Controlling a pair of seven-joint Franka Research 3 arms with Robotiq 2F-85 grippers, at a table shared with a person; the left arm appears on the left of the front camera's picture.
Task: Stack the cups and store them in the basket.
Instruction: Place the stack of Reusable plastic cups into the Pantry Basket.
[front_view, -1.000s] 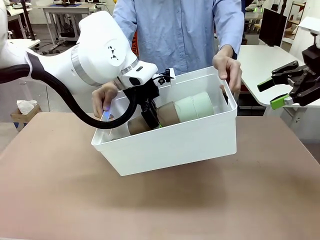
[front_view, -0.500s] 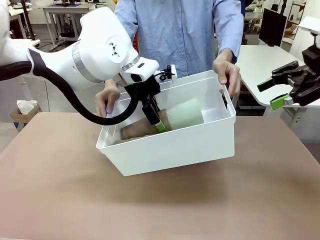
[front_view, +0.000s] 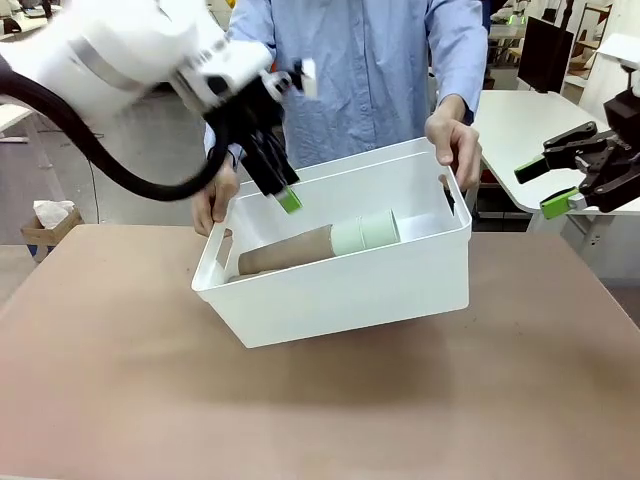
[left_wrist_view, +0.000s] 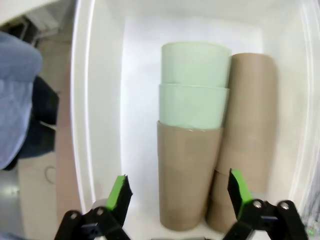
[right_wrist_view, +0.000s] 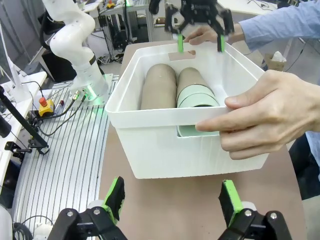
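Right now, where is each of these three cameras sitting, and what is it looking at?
Front view: fixed on the robot's side, facing across the table at the person holding the tilted basket; the left gripper is above it, the right gripper at the picture's right edge.
Left wrist view: looks straight down into the basket at the cups; its own open fingers rise from below.
Right wrist view: looks from the side at the basket and the person's hand.
All three share the basket and cups.
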